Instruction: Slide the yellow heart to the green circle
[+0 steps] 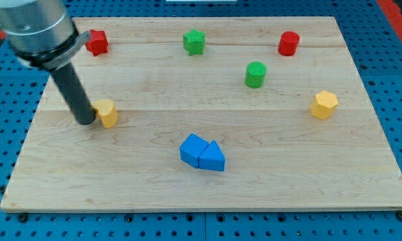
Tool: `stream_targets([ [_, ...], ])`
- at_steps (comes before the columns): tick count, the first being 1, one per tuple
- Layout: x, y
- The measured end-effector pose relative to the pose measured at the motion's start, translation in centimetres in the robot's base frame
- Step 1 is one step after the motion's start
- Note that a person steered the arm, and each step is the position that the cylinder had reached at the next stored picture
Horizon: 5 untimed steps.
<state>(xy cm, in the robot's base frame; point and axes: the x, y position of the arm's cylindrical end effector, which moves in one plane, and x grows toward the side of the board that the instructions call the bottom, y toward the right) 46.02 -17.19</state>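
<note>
Your arm has no jaws to be apart or together: it ends in a dark rod, and my tip (pixel 87 122) sits at the view's left, pressed against the left side of the yellow heart (pixel 108 113). The heart's exact outline is hard to make out at this size. You'll find the green circle (pixel 255 74) well apart from it, up and toward the view's right, with open board (pixel 154 181) between them.

Below and to the right of the heart, a blue cube (pixel 192 148) and a blue triangle (pixel 213 158) lie touching each other near the middle. A red star (pixel 97 42) sits near the top left, a green star (pixel 194 41) at top centre, a red cylinder (pixel 289 43) at top right. A yellow hexagon (pixel 324 105) rests by the right edge.
</note>
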Motion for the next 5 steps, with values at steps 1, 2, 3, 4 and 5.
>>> stream_targets([
  [1,-0.1,12.4],
  [2,0.7,14.6],
  [3,0.7,5.0],
  [4,-2.0,2.1],
  [5,-3.4,10.9],
])
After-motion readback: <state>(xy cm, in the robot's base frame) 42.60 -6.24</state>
